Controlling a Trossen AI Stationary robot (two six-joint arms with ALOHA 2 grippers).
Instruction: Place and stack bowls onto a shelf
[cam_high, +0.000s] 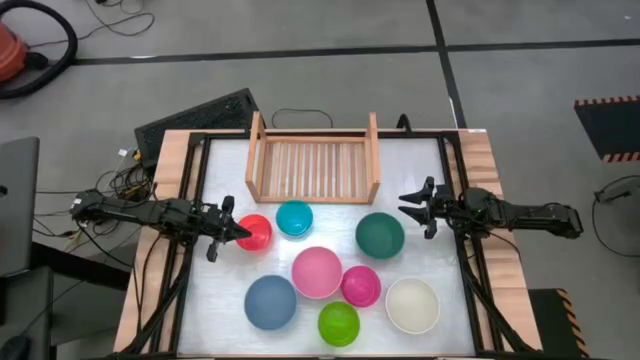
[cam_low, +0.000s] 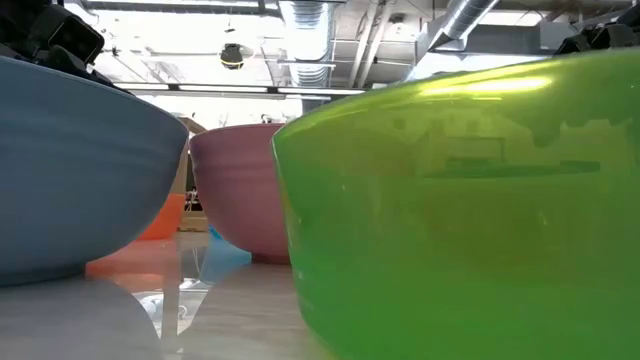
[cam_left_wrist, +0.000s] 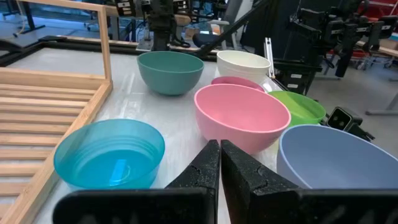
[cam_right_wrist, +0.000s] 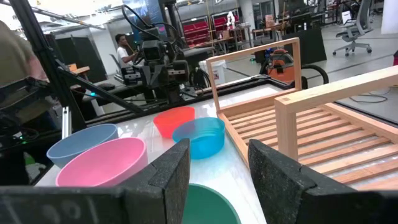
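Eight bowls stand on their bases on the white table: red-orange (cam_high: 256, 233), teal (cam_high: 294, 217), dark green (cam_high: 380, 235), pink (cam_high: 317, 272), magenta (cam_high: 361, 286), blue (cam_high: 270, 302), lime green (cam_high: 338, 323) and cream-white (cam_high: 412, 305). The wooden shelf (cam_high: 314, 160) sits at the far edge with nothing on it. My left gripper (cam_high: 238, 232) (cam_left_wrist: 219, 167) is shut at the red-orange bowl's left rim. My right gripper (cam_high: 405, 207) (cam_right_wrist: 217, 158) is open, just right of and beyond the dark green bowl (cam_right_wrist: 208, 205), pointing toward the table's left. My left gripper is shut, coming level from the table's left at the red-orange bowl's left rim (cam_high: 243, 232). That bowl lies out of its wrist view, so I cannot tell whether the fingers touch it.
The bowls crowd the table's middle and near half. The teal bowl sits right by the shelf's (cam_right_wrist: 311, 124) open front. Black frame rails (cam_high: 195, 200) run along the table's sides. A person (cam_right_wrist: 127, 50) stands in the room beyond. The lime green bowl (cam_low: 470, 210) and the blue bowl (cam_low: 70, 170) block the low view.
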